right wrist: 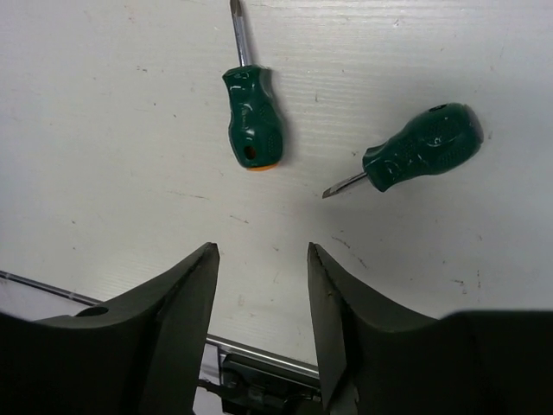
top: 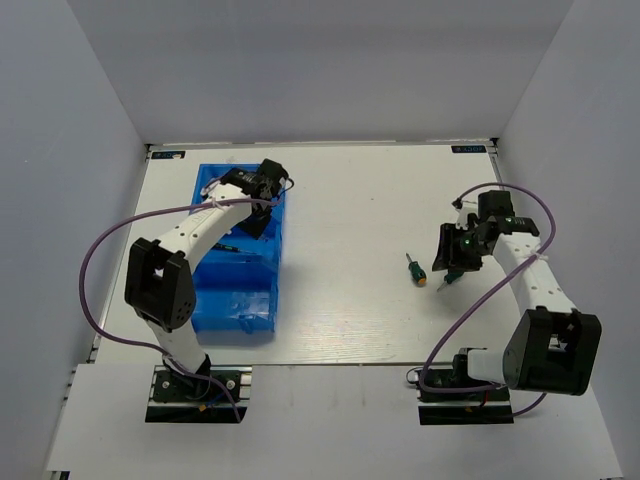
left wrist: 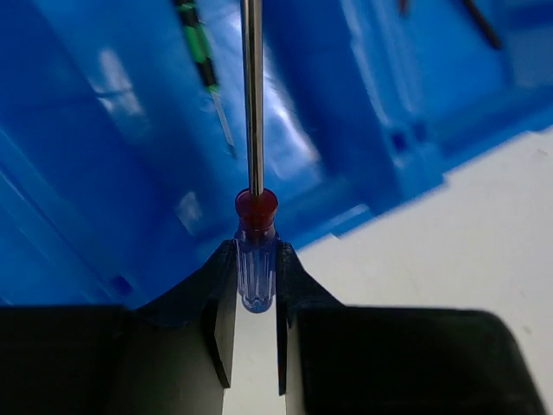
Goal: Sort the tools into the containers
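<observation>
**A:** Left tool (left wrist: 256, 290)?
**B:** Clenched on the blue-handled screwdriver (left wrist: 257, 259). The fingers pinch the clear blue handle near its butt end. The red collar sits just past the fingertips and the steel shaft runs straight out ahead.

**A:** Past that?
**B:** Blue bin (left wrist: 104, 173) below and ahead of the shaft. A black-green precision screwdriver (left wrist: 200, 56) lies inside it, ahead and slightly left of the tool. There are thin dark pieces in the next compartment, ahead right, too cropped to name. The white bench (left wrist: 484, 259) shows off to the tool's right. In the top view this tool is over the bin's far end.

**A:** Right tool (right wrist: 262, 259)?
**B:** Released, jaws apart with nothing between them, hanging over bare bench.

**A:** Ahead of it?
**B:** Two stubby green-handled screwdrivers lie flat on the bench, apart from each other, neither touching the tool. The orange-capped screwdriver (right wrist: 253, 117) is ahead and slightly left, with its butt toward the tool and its cross tip pointing away. The flat-blade screwdriver (right wrist: 423, 147) is ahead right, blade pointing left. Both are well apart from the bin.
</observation>
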Tool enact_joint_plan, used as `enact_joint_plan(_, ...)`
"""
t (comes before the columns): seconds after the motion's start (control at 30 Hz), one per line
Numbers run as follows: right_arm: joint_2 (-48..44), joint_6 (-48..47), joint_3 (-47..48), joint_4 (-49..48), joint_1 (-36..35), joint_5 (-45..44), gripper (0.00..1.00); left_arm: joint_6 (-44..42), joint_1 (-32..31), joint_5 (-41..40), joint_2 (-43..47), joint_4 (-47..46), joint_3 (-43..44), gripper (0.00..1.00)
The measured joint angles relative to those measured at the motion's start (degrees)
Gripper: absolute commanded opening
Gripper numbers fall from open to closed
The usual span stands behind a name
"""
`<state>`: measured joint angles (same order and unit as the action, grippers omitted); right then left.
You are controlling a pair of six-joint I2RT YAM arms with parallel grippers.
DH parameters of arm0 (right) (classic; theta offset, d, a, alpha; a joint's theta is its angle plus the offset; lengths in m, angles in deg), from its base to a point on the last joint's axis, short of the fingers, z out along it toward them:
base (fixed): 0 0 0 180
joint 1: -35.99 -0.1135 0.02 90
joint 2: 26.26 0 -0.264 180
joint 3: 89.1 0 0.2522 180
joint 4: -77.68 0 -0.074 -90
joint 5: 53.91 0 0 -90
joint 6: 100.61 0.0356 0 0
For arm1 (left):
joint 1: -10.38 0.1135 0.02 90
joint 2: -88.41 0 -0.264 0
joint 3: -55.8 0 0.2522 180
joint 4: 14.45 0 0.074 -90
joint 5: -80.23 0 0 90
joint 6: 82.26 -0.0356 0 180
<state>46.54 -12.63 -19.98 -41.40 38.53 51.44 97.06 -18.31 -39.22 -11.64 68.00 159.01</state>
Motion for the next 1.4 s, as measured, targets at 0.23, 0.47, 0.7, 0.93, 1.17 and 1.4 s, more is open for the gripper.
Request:
enact_joint_plan(0.23, 9.33, -1.86, 0.04, -4.07, -1.16, -0.13, 0.52, 0.02, 4.07, 0.0, 0.0, 0.11, -5.57, 0.59)
enact_joint_plan(0.47, 18.88, -1.95, 2.27, -7.39, -6.36, -1.49, 0.57, -3.63, 5.31, 1.11, 0.04, -2.56, -5.44, 0.78)
enact_joint_plan(0.7, 24.09, -2.1, 6.16, -10.12, -10.56, -4.17, 0.57, -16.74, 4.76, 6.1, 2.14, -8.37, -4.83, 0.77)
enact_joint_plan(0.93, 25.7, -3.37, 5.05, -10.01, -13.7, -9.73, 0.53, -35.3, 3.98, 11.56, 19.69, -16.57, -13.68, 0.76)
enact_joint_plan(1.17, 26.58, -6.27, 6.03, -6.97, -15.74, -9.42, 0.0, -49.13, 3.98, 18.93, 36.7, -20.33, -19.74, 0.7)
enact_joint_plan(1.4, 31.26, -22.69, 30.42, 11.74, -18.47, 8.5, 0.0, -59.89, 3.93, 27.32, 47.3, -27.52, -23.56, 0.75)
